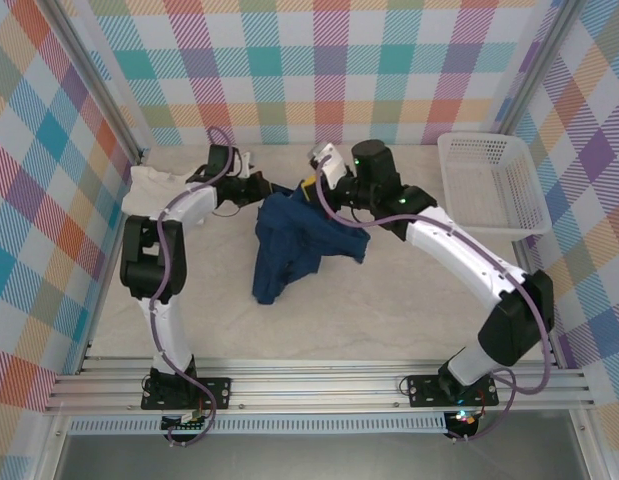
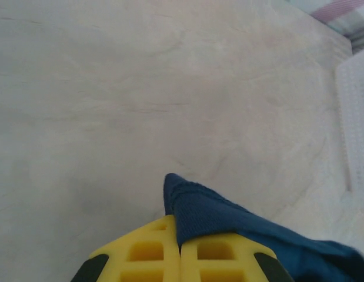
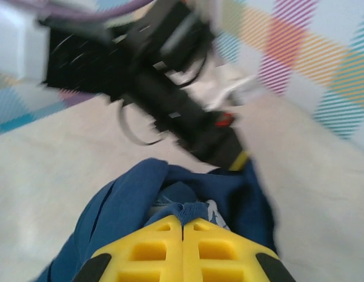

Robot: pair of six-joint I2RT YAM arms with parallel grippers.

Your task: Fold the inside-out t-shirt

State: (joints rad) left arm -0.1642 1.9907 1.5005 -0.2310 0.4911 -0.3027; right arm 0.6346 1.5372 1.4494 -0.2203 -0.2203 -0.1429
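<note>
The inside-out t-shirt (image 1: pixel 289 245) is dark navy and hangs bunched at the middle of the table, its top edge lifted between both grippers. My left gripper (image 1: pixel 273 190) is shut on one edge of the cloth. In the left wrist view the yellow fingers (image 2: pixel 152 252) pinch a navy fold (image 2: pixel 211 211) in the left gripper (image 2: pixel 180 232). My right gripper (image 1: pixel 309 187) is shut on the shirt close beside it. In the right wrist view the right gripper (image 3: pixel 182 222) clamps ribbed navy cloth (image 3: pixel 129 205) next to a small white label (image 3: pixel 216 212).
A cream-white shirt (image 1: pixel 154 190) lies at the back left, behind the left arm. A white mesh basket (image 1: pixel 494 185) stands at the back right, and its edge (image 2: pixel 355 117) shows in the left wrist view. Plaid walls enclose the beige table (image 1: pixel 389 310).
</note>
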